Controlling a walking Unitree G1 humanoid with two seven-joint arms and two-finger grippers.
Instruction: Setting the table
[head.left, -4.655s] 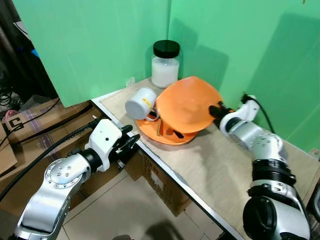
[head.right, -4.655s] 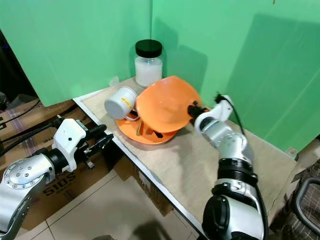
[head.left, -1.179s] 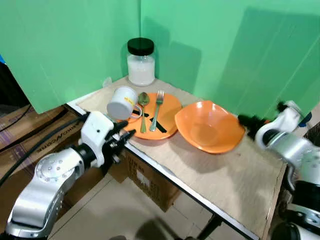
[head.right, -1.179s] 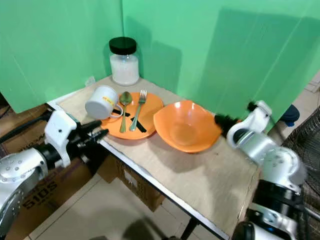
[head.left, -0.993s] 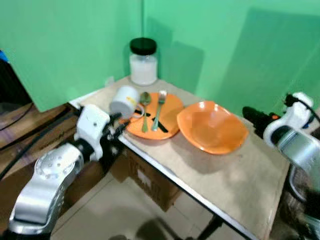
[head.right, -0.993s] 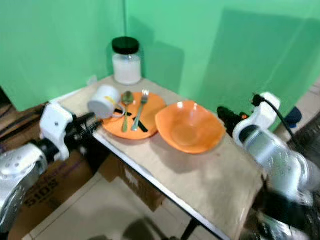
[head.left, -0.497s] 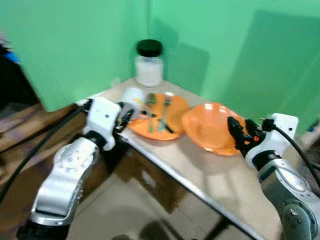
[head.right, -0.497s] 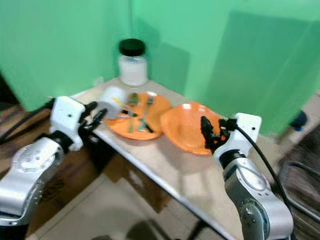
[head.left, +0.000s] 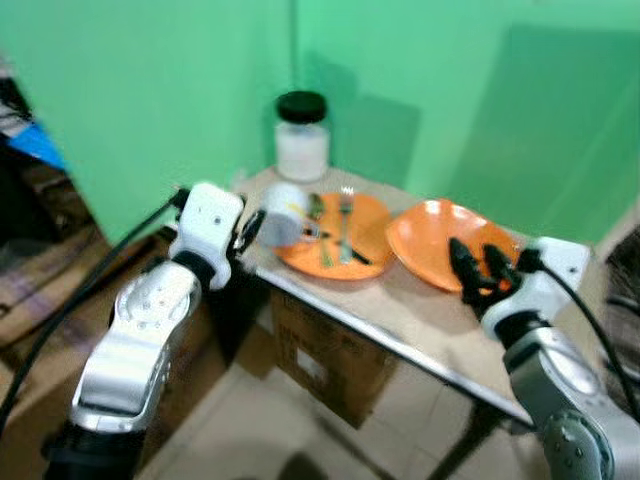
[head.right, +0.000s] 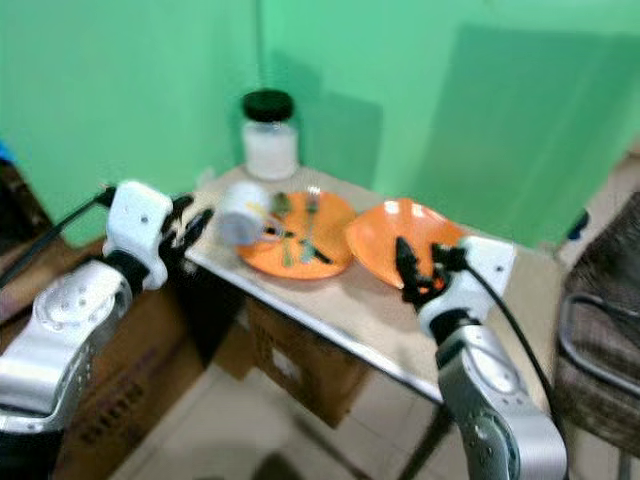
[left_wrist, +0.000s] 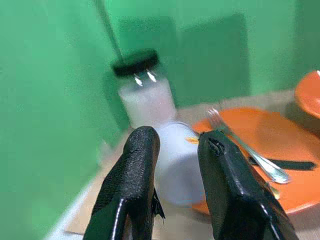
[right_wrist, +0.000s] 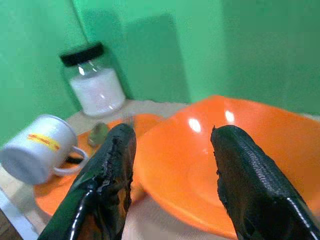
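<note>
The left gripper (head.left: 250, 229) is at the left centre of the left eye view, beside the near left corner of the table (head.left: 420, 315). Its two black fingers (left_wrist: 135, 185) are parted with nothing between them, and they point at the white mug (head.left: 283, 214). The mug lies on its side, partly on the left edge of the orange plate (head.left: 362, 240), and I cannot tell if the fingertips touch it. On the plate rest a spoon (head.left: 319, 225) and a fork (head.left: 345, 222), side by side. Behind the plate, at the upper centre of the frame, a glass jar with a black lid (head.left: 301, 137) stands before the green backdrop (head.left: 150, 90); it holds something white.

The right gripper (head.left: 477, 270) is at the right centre of the left eye view. Its fingers (right_wrist: 240, 175) are spread wide and empty, in front of the near edge of the orange bowl (head.left: 447, 242). The bowl sits upright on the table, just to the right of the plate. The head views are blurred.
</note>
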